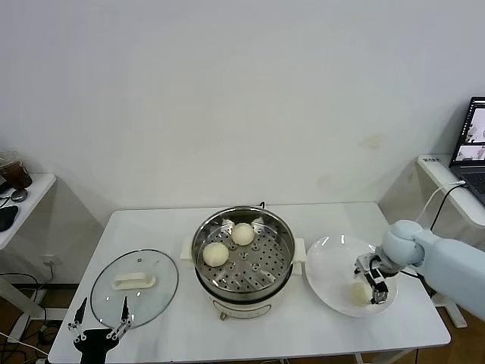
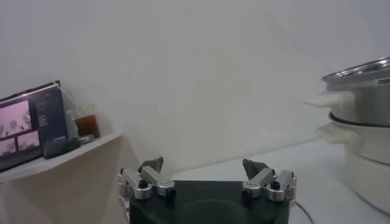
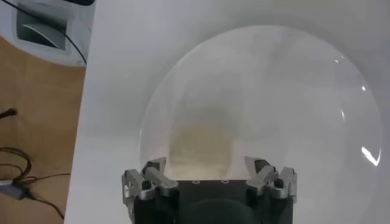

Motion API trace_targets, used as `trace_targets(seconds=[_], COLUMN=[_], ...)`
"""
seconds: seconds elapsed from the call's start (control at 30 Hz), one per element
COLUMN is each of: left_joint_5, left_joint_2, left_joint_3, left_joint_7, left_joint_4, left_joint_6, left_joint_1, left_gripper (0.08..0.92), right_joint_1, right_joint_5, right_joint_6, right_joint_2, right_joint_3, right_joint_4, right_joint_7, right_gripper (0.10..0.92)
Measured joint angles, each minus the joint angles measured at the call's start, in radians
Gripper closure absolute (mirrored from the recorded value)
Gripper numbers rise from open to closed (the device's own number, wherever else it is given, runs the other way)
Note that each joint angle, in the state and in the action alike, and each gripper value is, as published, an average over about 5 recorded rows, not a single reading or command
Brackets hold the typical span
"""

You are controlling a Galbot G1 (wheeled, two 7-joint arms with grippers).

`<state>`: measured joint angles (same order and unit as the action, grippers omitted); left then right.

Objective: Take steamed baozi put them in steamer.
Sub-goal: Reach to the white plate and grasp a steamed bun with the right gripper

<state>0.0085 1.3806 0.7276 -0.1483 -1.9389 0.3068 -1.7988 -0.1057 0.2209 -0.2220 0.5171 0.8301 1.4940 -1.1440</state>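
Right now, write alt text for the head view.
The right tool is down over a baozi on the white plate, jaws either side. Two baozi sit in the steamer at centre. The glass lid lies left, near the idle left tool.

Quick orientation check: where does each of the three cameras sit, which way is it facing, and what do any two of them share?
Head view: on the head, looking forward and down at the white table; left gripper parked near the round glass lid, right gripper over the flat white plate.
Left wrist view: low over the table, sideways; its open fingers show.
Right wrist view: looking down on the plate, bun between its fingers.
Shared: the shiny steel steamer pot, head and left wrist.
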Motion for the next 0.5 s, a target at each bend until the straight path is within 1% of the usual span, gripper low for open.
trace_targets(seconds=[0.2,0.5], left_joint_5=[0.0,0.0], left_joint_2=[0.002,0.003], left_joint_3=[0.0,0.0], left_joint_7=[0.0,0.0], left_joint_4=[-0.001,-0.004], left_joint_6=[0.0,-0.001], left_joint_1=[-0.002,0.001], left_gripper=[0.177,0.177], right_joint_1=[-0.009,-0.004], right_joint_5=[0.003,-0.006], right_joint_6=[-0.008,-0.012], right_joint_2=[0.004,0.004], right_joint_3=[-0.003,-0.012], right_joint_4=[-0.004,-0.006], right_joint_7=[-0.005,-0.023], right_gripper=[0.456,0.566])
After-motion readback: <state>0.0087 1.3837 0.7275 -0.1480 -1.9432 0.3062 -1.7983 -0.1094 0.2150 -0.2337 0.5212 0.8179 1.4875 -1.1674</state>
